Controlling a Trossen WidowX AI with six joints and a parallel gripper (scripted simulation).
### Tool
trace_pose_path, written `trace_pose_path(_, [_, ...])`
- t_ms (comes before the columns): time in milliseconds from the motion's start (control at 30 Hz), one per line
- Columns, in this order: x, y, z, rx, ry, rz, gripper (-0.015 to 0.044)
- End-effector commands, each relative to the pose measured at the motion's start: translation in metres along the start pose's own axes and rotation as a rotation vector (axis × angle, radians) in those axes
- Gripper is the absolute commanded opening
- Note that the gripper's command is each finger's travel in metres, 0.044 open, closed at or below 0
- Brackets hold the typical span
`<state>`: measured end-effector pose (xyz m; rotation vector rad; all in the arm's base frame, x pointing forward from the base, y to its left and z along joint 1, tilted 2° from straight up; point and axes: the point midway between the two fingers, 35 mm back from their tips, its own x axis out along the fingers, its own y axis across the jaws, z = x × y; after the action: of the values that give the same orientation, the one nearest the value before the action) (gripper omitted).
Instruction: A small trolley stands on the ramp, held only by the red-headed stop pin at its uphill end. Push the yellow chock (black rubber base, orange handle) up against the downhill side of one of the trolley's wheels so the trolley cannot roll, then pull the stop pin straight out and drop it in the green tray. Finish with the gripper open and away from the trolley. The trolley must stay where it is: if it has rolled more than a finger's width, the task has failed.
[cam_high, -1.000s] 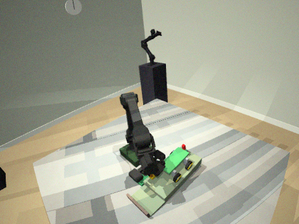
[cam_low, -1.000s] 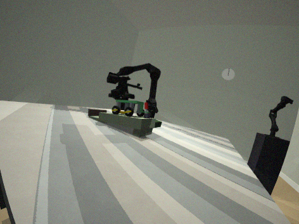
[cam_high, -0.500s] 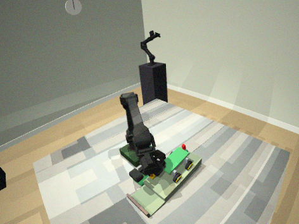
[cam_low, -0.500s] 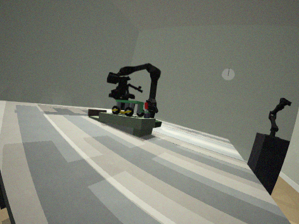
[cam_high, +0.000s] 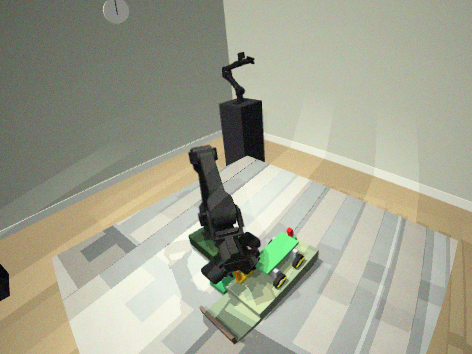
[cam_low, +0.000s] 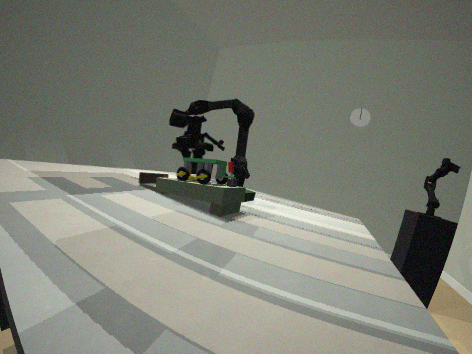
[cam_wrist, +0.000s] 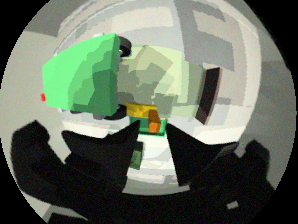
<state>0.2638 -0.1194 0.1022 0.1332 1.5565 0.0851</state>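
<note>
The trolley with a green top (cam_high: 278, 251) (cam_low: 205, 161) (cam_wrist: 85, 75) stands on the pale green ramp (cam_high: 265, 300) (cam_low: 200, 194) (cam_wrist: 150, 65). The red-headed stop pin (cam_high: 290, 231) (cam_low: 230, 167) (cam_wrist: 43, 97) is upright at its uphill end. The yellow chock (cam_high: 241, 276) (cam_wrist: 138, 109) sits on the ramp beside the downhill side of the wheel nearest the arm; whether they touch is unclear. My gripper (cam_wrist: 153, 124) is partly open, its fingertips on either side of the chock's orange handle (cam_wrist: 154, 120) in the wrist view. The green tray (cam_high: 218, 285) (cam_wrist: 161, 134) shows partly behind the chock and fingers.
A dark stop board (cam_high: 217, 325) (cam_low: 152, 177) (cam_wrist: 210, 95) crosses the ramp's low end. My arm (cam_high: 217, 202) (cam_low: 242, 132) stands beside the ramp on a dark green base (cam_high: 199, 242). Another arm (cam_high: 232, 80) (cam_low: 431, 189) stands on a black pedestal away from the table.
</note>
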Motion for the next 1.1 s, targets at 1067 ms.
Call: trace_pose_path(1067, [-0.056,0.073,0.044,0.402,-0.172,0.064,0.019])
